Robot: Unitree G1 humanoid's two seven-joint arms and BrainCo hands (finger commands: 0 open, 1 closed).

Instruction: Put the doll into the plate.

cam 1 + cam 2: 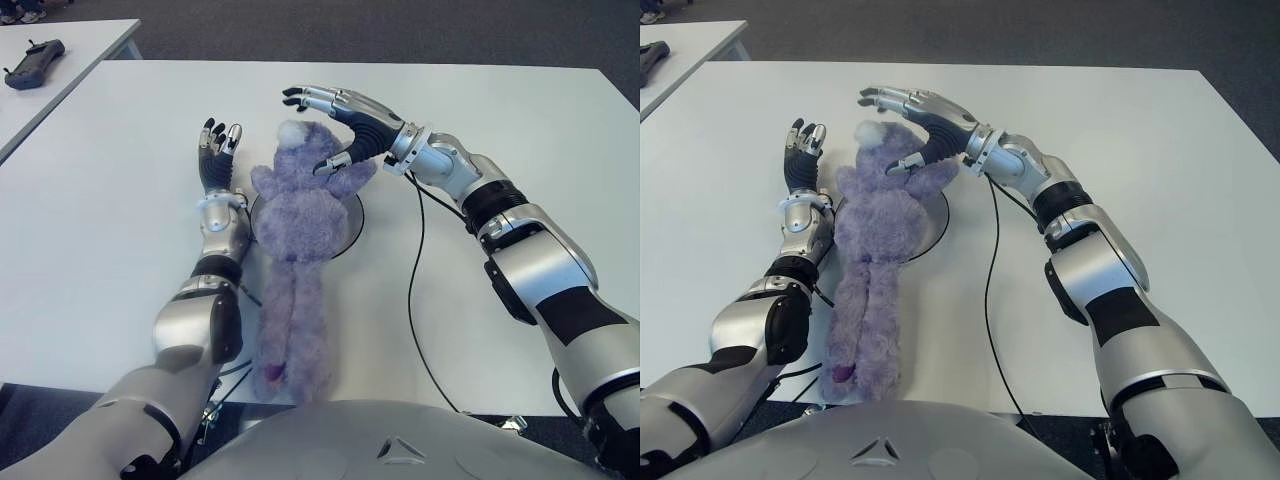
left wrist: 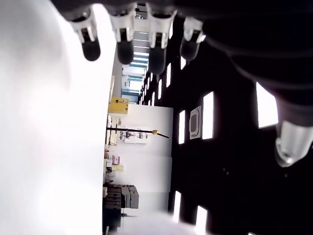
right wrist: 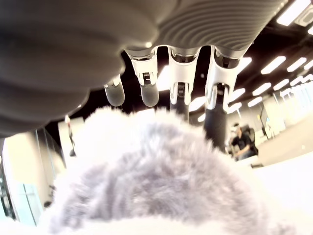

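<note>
**Purple doll lies with its upper body over the plate, both hands open**

The right robot hand [image 1: 325, 125] is above the head of the fluffy purple plush doll [image 1: 300, 225]. Its fingers [image 1: 300, 97] are stretched out and spread, and they hold nothing. The thumb tip is close to the doll's raised arm, but I cannot tell if it touches the fur. In the right wrist view the fur fills the space under the palm, and the fingers [image 3: 178, 85] stay straight above it.

The left robot hand [image 1: 217, 155] is just beside the doll, on the doll's left side. Its fingers point away from the robot and are relaxed, with nothing inside them.

The doll lies lengthwise on the white counter [image 1: 100, 220]. Its torso is over the round flat plate with a dark rim [image 1: 352, 225], and its long legs reach to the near edge of the counter. A black cable [image 1: 412, 300] runs over the counter under the right arm. A dark handheld device [image 1: 34, 63] lies on another white table at the far left.
</note>
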